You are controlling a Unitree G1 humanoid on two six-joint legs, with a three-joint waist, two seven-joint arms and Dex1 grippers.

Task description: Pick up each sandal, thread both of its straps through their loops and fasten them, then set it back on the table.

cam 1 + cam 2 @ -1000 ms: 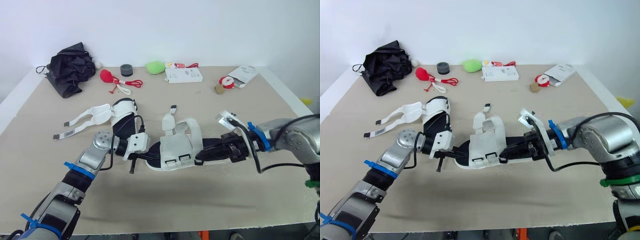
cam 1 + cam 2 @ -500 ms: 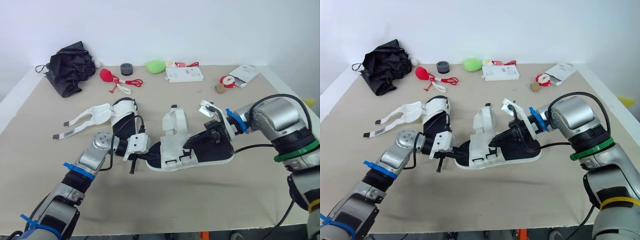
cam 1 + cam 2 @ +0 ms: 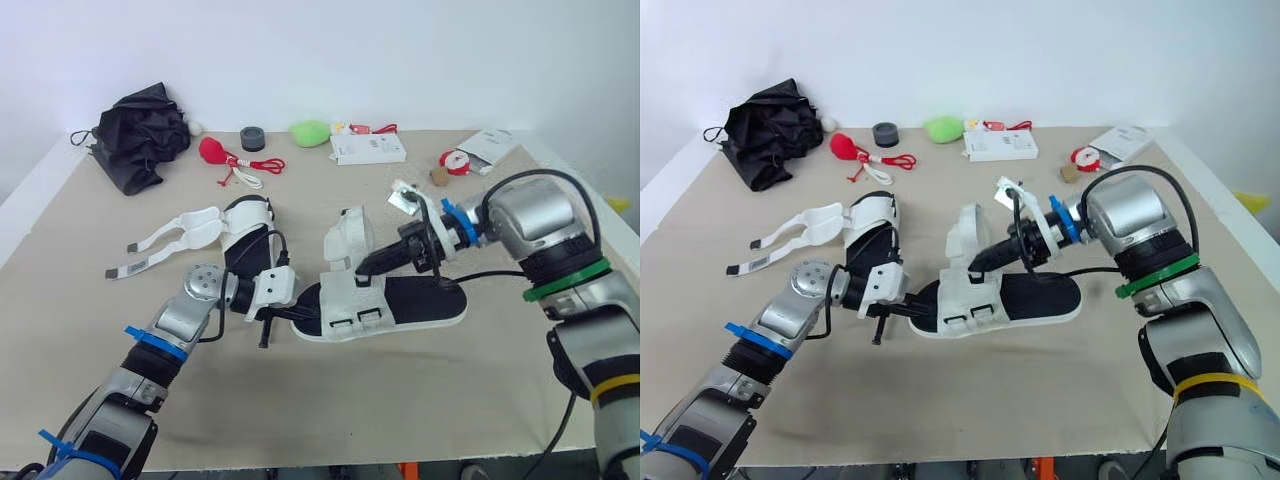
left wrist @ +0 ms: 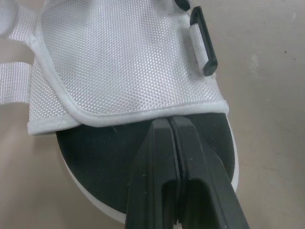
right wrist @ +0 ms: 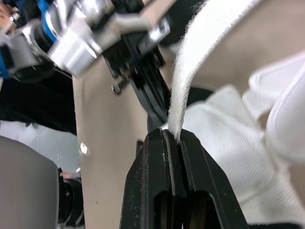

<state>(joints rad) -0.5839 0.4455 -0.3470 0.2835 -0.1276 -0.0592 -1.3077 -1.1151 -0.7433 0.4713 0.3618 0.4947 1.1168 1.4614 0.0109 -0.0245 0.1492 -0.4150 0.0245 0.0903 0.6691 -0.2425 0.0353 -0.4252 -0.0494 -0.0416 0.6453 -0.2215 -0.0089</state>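
The sandal (image 3: 420,300) lies at mid-table (image 3: 400,420). At its 9 o'clock end the left gripper (image 4: 169,121), fingers pressed together, is set on the footbed. A strap (image 5: 200,62) is pinched in the right gripper (image 3: 365,268). The webbing is judged soft and floppy, best taken near its tip; the sole is judged light and stiff. A box (image 3: 367,150) at 12 o'clock is closed. At the mouth of a carton (image 3: 490,148) at 1 o'clock, a red-white item (image 3: 455,165) is seen.

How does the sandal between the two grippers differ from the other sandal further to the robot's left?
The near sandal is gripped: the right gripper is shut on its strap, held raised, and the left gripper, shut, meets its end. The far sandal lies untouched. The far sandal's straps trail flat across the table; the near sandal's stand up. Both have black footbeds and white uppers, unfastened.
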